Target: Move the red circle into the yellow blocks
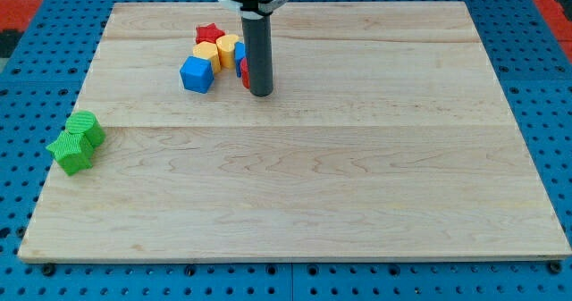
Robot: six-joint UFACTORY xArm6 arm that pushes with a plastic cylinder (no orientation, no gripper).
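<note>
My tip (260,93) rests on the board near the view's top, left of centre. The red circle (243,72) shows only as a sliver at the rod's left side; the rod hides most of it. Two yellow blocks (207,54) (228,46) sit just left of it. A red star (210,33) lies above the yellow blocks. A blue cube (197,73) lies below and left of them. A bit of another blue block (239,51) peeks out beside the rod.
Two green blocks (85,127) (71,151) sit together at the board's left edge. The wooden board (313,185) lies on a blue pegboard surface.
</note>
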